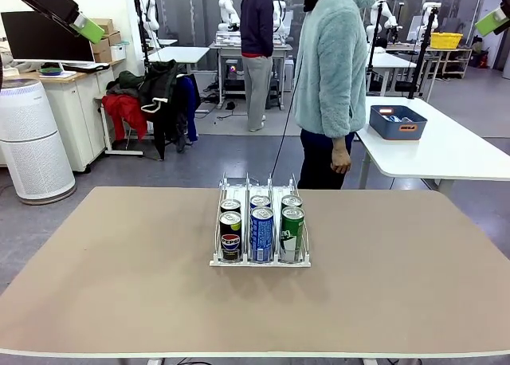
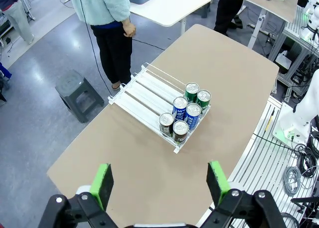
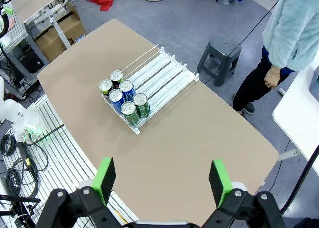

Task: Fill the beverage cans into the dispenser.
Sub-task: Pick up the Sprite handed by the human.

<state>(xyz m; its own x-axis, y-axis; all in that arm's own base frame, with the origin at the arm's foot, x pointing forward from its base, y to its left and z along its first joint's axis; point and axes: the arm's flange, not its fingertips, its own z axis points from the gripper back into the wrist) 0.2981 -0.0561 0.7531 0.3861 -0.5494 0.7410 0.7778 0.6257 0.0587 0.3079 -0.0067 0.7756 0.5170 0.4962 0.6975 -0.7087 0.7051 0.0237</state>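
The thing your next move hung on was how the rack point(image 1: 272, 188) lay. It was midway along the table's far edge, with its lanes running straight from your edge toward the far edge, where the person stood. Six cans point(image 1: 261, 234) sat two deep in each lane, all bunched at the end nearest your edge: black in the left lane, blue in the middle, green on the right. The far stretch of every lane was bare, so I reckon a fresh can would've wanted to go in back there.

Your left gripper point(image 2: 160, 180) and right gripper point(image 3: 162, 180) both hung high up off the table's near corners, fingers spread wide with nothing between them. The rack sat about midway between the two, so I'd say neither arm was nearer. The person's hand point(image 1: 341, 154) hung loose at their side.
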